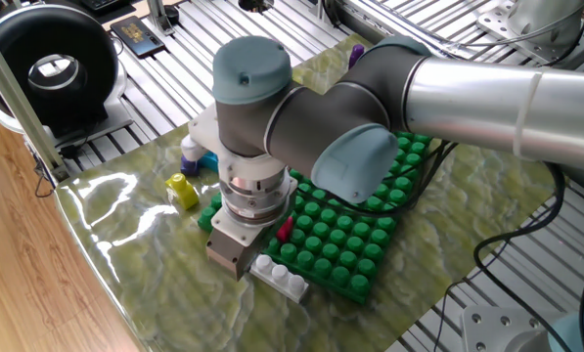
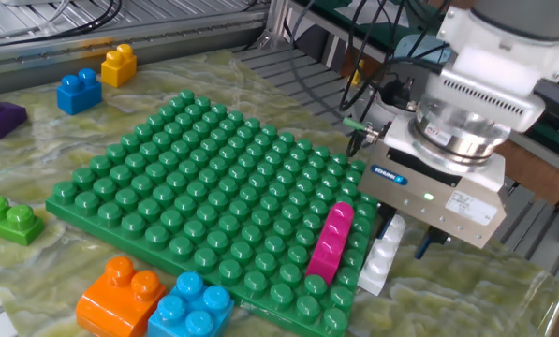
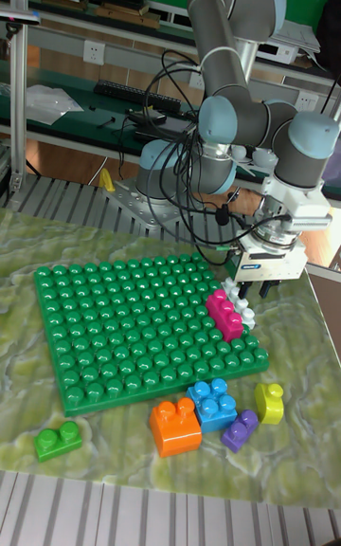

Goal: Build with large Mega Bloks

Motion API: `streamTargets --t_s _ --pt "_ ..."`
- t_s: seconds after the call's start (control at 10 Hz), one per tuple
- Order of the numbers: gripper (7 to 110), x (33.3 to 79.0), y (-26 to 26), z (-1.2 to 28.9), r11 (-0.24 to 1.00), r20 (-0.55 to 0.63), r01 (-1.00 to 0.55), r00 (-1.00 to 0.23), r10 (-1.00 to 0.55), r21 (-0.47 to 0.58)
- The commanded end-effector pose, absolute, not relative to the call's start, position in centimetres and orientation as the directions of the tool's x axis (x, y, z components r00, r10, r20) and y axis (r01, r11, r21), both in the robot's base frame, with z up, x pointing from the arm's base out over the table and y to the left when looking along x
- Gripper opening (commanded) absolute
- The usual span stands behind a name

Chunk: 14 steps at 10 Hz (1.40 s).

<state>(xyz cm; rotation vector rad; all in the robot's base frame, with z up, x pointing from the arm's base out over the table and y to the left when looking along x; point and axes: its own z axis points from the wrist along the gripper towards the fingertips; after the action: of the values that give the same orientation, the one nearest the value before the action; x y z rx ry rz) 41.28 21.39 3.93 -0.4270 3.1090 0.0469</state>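
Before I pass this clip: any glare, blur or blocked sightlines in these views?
One fixed view: bright glare streaks on the table cover, and the arm hides most of the green baseplate. The other fixed view: sharp, baseplate unobstructed, gripper fingers visible below its body. Tall fixed view: even light, sharp.

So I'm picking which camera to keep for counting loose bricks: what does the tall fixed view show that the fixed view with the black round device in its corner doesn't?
Of the two, only the tall view shows the green brick and orange brick lying off the baseplate. Only the other view shows the black round device and a phone-like item. Both show the green baseplate, white brick, yellow brick and the gripper over the white brick.
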Motion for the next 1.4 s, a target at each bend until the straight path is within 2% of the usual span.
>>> streamTargets --t_s 0.0,0.1,0.7,0.8,1.3 --pt "44 41.1 21.4 3.4 0.966 0.009 -0.257 -0.966 -0.257 0.035" --pt "22 41.2 21.3 3.2 0.966 0.009 -0.255 -0.967 -0.256 0.030" --pt "22 41.1 20.9 2.4 0.967 0.021 -0.255 -0.967 -0.256 0.022" --pt "44 41.0 20.8 2.4 0.966 0.024 -0.257 -0.966 -0.257 0.021" --pt "44 40.9 21.1 2.3 0.966 0.019 -0.255 -0.966 -0.256 0.034"
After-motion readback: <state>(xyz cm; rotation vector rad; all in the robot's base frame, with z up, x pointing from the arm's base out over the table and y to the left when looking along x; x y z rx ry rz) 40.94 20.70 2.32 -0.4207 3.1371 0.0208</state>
